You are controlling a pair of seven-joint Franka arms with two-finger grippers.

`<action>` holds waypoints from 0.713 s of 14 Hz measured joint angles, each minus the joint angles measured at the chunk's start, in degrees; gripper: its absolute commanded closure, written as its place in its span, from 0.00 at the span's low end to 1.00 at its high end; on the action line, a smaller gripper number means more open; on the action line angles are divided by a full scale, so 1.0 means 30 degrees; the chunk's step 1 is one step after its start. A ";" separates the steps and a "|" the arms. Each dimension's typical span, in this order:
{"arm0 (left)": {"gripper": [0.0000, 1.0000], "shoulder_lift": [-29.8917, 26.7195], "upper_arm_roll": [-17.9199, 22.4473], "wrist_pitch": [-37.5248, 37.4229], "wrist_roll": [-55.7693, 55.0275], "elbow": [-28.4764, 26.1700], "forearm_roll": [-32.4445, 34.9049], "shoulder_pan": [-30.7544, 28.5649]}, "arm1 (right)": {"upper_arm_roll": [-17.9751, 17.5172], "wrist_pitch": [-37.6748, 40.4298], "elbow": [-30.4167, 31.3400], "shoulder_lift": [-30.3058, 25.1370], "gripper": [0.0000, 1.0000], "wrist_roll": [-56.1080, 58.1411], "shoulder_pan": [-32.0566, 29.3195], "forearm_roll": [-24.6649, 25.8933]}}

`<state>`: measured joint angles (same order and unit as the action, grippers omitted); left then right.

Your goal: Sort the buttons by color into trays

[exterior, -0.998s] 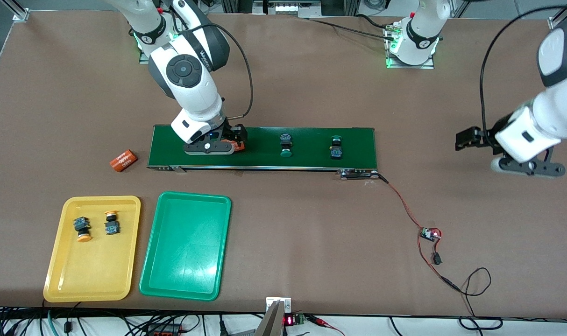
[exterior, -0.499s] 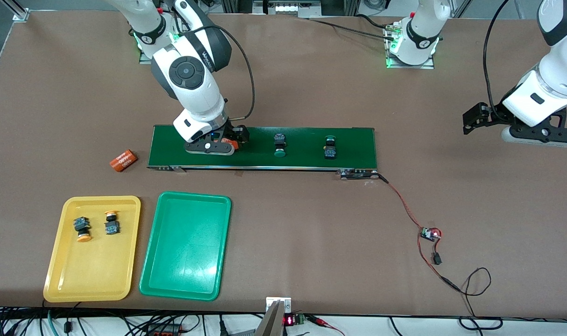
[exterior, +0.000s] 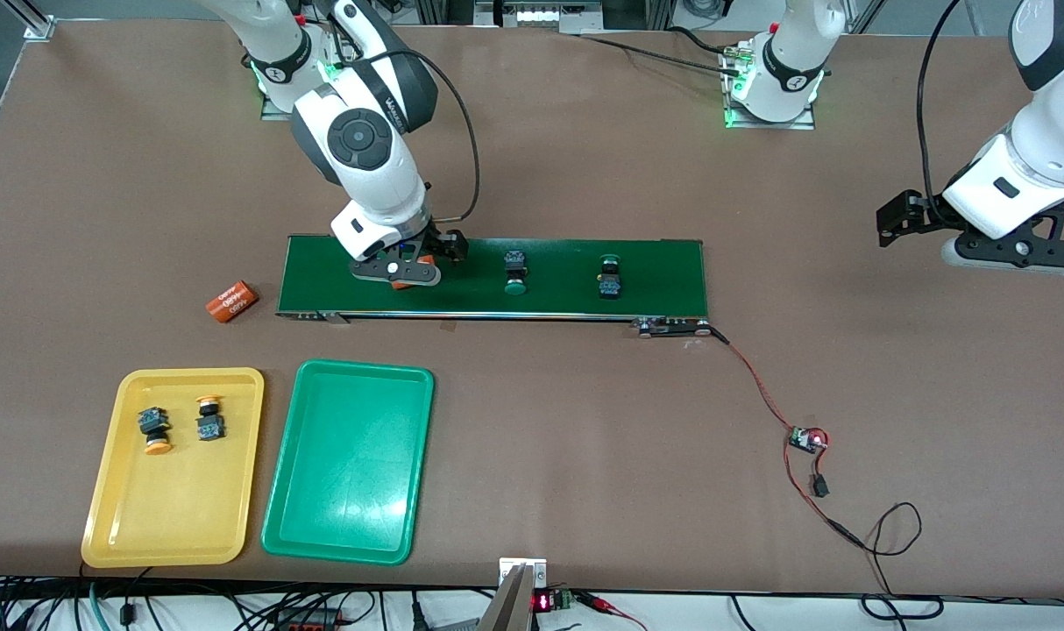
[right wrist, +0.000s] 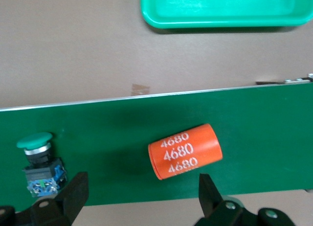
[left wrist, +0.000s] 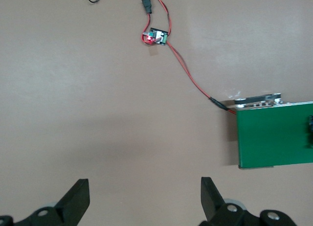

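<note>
Right wrist view: right hand (right wrist: 139, 199) spread over the belt (exterior: 567, 289) above an orange cylinder (right wrist: 185, 151); in the front view two green buttons (exterior: 515, 271) ride the belt. Light, rigid, top-heavy: pinch the square body. Left hand (left wrist: 145, 199) spread, waiting off the belt's end.

In the front view the orange cylinder (exterior: 400, 282) on the conveyor belt (exterior: 655, 263) is mostly hidden under the right claw (exterior: 398, 272). The green tray (right wrist: 222, 13) is cut off by the right wrist view's edge. The belt is cropped in the left wrist view.
</note>
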<state>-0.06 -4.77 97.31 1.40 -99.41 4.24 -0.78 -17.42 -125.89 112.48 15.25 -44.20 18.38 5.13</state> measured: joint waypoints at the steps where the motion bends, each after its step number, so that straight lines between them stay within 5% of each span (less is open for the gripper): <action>1: 0.00 0.0000 0.0001 0.0000 0.0007 0.0010 0.0022 0.0002 | 0.0005 -0.0208 0.0359 -0.0262 0.00 0.0020 -0.0043 0.0000; 10: 0.00 -0.0406 0.0991 0.0841 0.0050 -0.0545 0.0022 0.1317 | 0.0004 -0.1783 0.1261 -0.0770 0.00 0.0052 -0.0067 0.0000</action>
<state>-1.28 -1.80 99.83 1.55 -101.04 4.30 3.17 -17.41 -131.24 116.26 12.94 -44.04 18.18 5.13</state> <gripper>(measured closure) 0.000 0.000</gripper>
